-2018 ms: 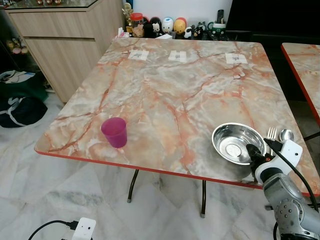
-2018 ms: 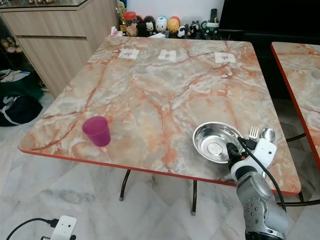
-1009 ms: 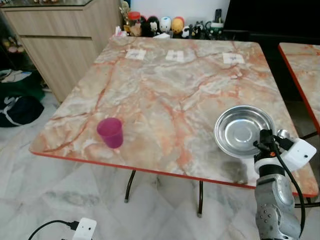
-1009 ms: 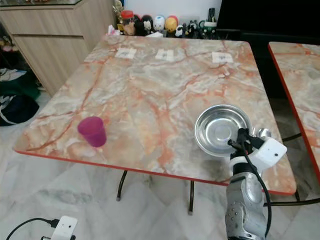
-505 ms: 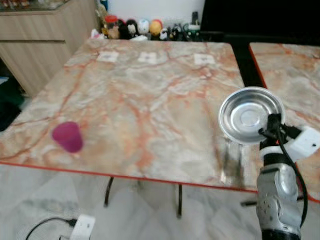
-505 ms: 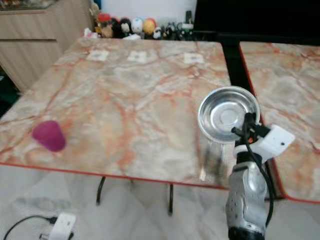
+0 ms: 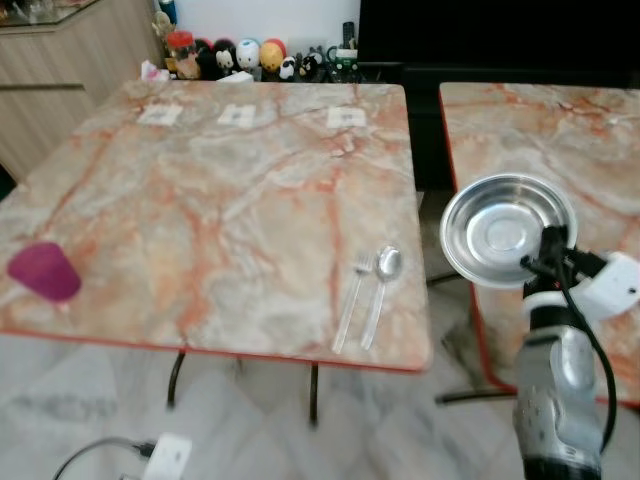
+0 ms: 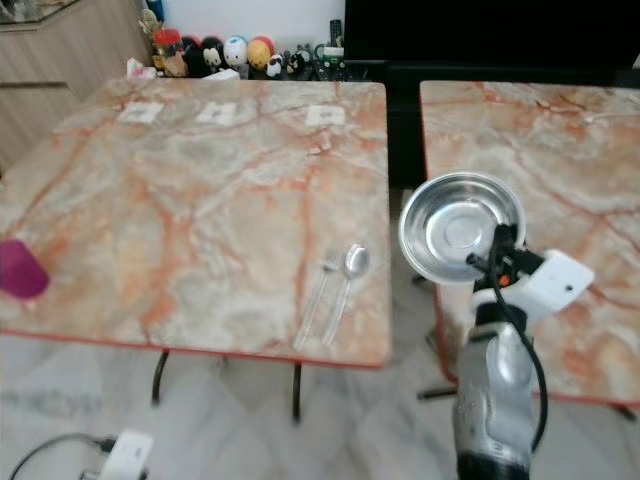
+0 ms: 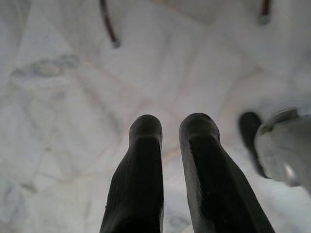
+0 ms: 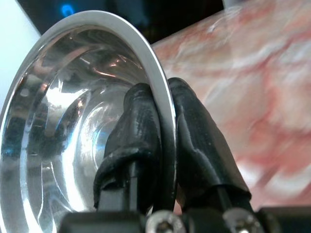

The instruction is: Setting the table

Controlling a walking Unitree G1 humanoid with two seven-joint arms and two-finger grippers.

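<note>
My right gripper [image 7: 547, 254] is shut on the rim of a steel bowl [image 7: 508, 228], holding it tilted in the air over the gap between two marble tables. In the right wrist view the bowl's rim [image 10: 160, 92] is pinched between both fingers [image 10: 143, 126]. A fork [image 7: 352, 294] and a spoon [image 7: 383, 272] lie side by side near the left table's [image 7: 200, 190] front right corner. A pink cup [image 7: 41, 272] stands near that table's front left edge. My left gripper [image 9: 170, 127] hangs above the floor with nothing in it.
A second marble table [image 7: 570, 120] with a red edge stands to the right, behind the bowl. Toy figures and jars [image 7: 240, 55] line the far side of the left table. Three paper tags [image 7: 236, 115] lie along its far side. The white housing of my left gripper hangs above the tiled floor.
The view has swung to the right. The right gripper has lifted the bowl off the left table and holds it higher, by the gap; fork and spoon are left on the table.
</note>
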